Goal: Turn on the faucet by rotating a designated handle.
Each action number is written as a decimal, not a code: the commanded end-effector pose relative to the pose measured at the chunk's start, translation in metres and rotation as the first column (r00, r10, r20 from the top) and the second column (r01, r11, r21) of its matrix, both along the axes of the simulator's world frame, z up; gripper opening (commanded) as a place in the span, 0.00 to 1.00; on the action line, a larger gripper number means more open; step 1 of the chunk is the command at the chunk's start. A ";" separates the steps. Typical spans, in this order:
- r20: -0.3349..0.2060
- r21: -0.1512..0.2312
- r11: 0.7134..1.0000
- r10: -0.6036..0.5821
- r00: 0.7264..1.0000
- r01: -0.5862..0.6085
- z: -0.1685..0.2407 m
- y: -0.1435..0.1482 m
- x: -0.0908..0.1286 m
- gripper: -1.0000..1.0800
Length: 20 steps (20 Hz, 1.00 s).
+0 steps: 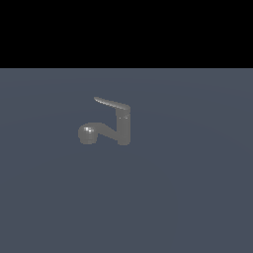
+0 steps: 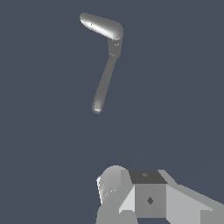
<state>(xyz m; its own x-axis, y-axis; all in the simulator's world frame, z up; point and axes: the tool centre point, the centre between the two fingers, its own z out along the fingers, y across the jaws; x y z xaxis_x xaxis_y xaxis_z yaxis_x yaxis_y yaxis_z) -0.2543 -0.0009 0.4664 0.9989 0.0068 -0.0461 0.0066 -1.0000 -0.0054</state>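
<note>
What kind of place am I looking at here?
Probably a bare computer-simulated test scene, not a real room: a lone grey faucet stands on a featureless blue-grey floor against a black backdrop, with the gripper nearby.

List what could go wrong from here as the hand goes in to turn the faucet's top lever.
1. The handle and the spout both point toward the exterior view's left, one above the other; the hand might push the spout instead.
2. The handle is thin and tapered, so a push near its tip could slip off.
3. The hand is clear of the faucet; its fingers are barely visible, so alignment is hard to confirm.
</note>
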 end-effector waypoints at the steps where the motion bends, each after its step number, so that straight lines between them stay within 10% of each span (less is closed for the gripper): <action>1: 0.000 0.000 1.000 0.000 1.000 0.000 0.000 0.000 0.000 0.00; 20: -0.001 -0.028 0.999 0.041 0.999 -0.042 -0.002 0.018 0.008 0.00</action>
<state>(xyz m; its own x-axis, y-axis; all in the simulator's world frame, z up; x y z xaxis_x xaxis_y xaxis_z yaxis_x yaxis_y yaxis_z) -0.2492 0.0169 0.4652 0.9973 0.0562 -0.0472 0.0575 -0.9980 0.0257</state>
